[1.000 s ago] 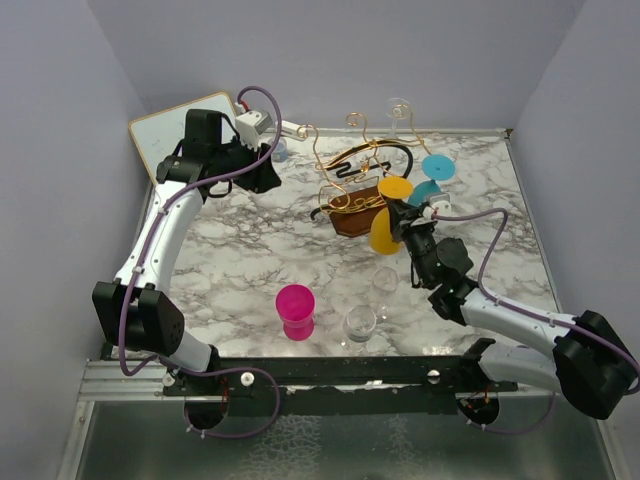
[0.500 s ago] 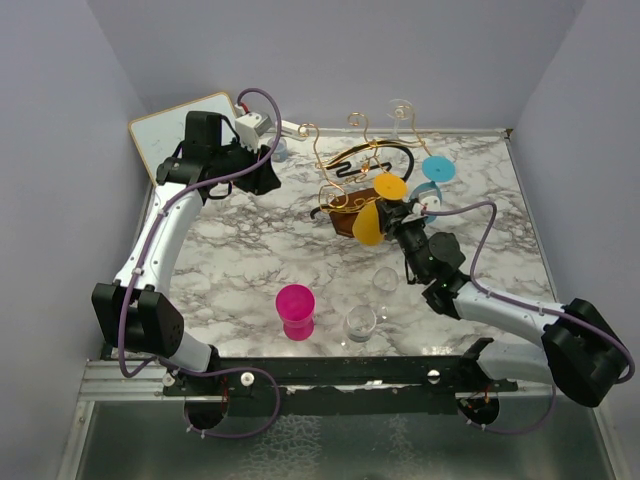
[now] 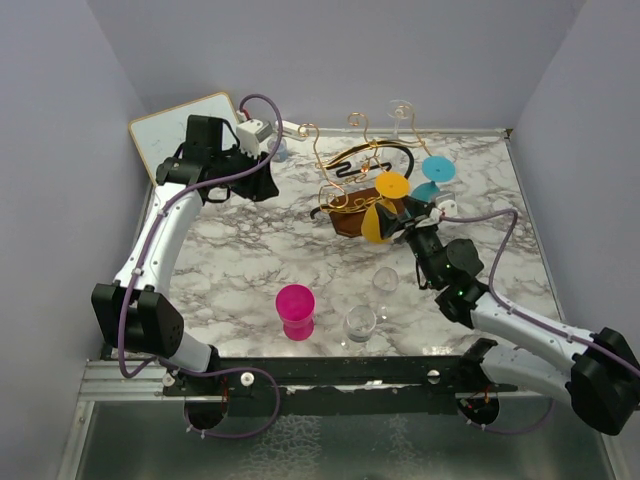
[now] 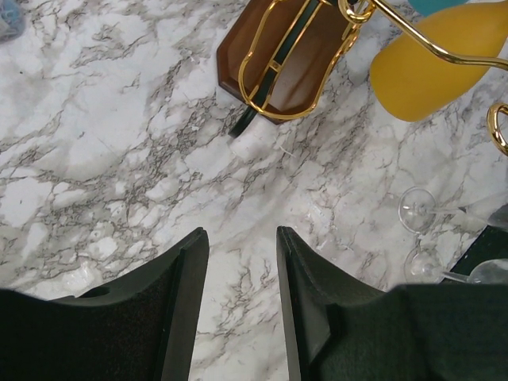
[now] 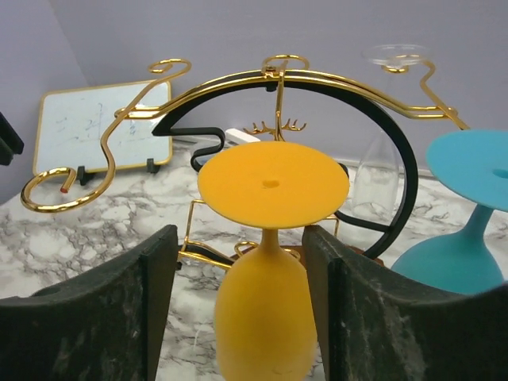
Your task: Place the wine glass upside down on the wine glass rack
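Note:
A yellow wine glass [image 3: 378, 222] hangs upside down at the near side of the wine glass rack [image 3: 345, 160], foot on top and bowl tilted toward the rack's brown base [image 3: 350, 225]. In the right wrist view its bowl [image 5: 266, 317] lies between my right gripper's [image 5: 240, 234] open fingers, with a gap on the left side only. The wire carrying its stem shows there just under the foot. From the left wrist, a gold wire crosses above the bowl [image 4: 429, 71]. My left gripper [image 4: 240, 232] is open over bare marble, left of the rack [image 4: 278, 55], holding nothing.
A teal glass [image 3: 432, 175] and a clear glass [image 3: 400, 110] also hang upside down on the rack. A pink cup [image 3: 295, 310] and two clear glasses [image 3: 360, 322] [image 3: 385, 280] stand near the front. A whiteboard [image 3: 175, 135] leans at the back left.
My right gripper has opened off the yellow glass and the arm has drawn back a little. The glass swung toward the rack and stays hanging. The left arm has moved slightly.

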